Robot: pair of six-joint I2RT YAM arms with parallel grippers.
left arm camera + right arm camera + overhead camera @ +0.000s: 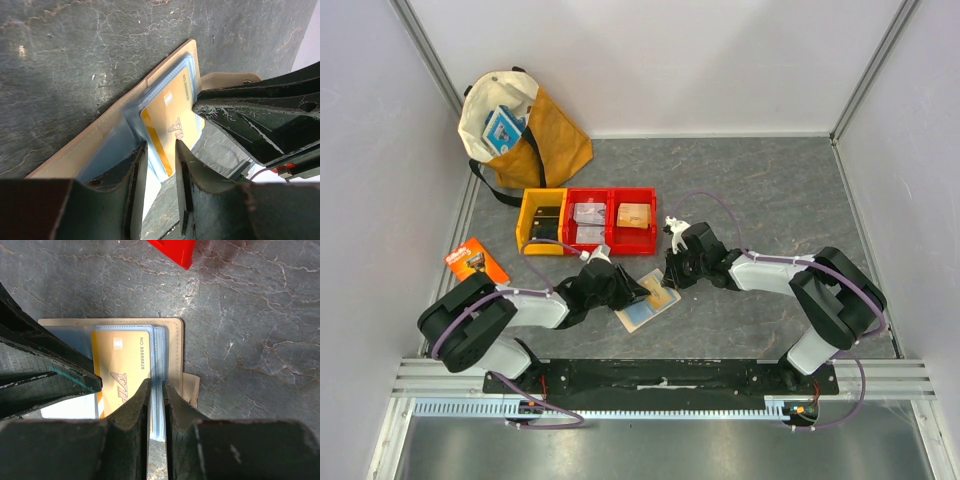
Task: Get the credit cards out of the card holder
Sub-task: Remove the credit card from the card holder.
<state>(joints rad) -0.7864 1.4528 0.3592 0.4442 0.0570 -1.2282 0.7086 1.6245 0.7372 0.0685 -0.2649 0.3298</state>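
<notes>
White walls close in a dark grey marbled worktop (770,200). Near its front the holder (645,310) lies unfolded, beige cover down, with the pale blue sleeves facing up. Both arms reach in over it from either side.

The left hand (161,150) comes at one end of the sleeves. Its fingers (136,175) stand a narrow gap apart, with the end of a yellow card (170,115) and the sleeve edge between them. I cannot tell whether they actually pinch.

The right hand (156,385) meets the opposite end. Its fingers (135,410) are drawn almost together, leaving only a slit, and the blue-grey sleeve edge is nipped in it. The card sits inside the top sleeve, its printed number and large letters showing through. The snap tab (190,387) pokes out beside the right hand.

Farther back stand a yellow bin (542,222) and two red bins (612,220), then a tote bag (525,125) in the far-left corner. An orange package (477,261) lies behind the left arm.
</notes>
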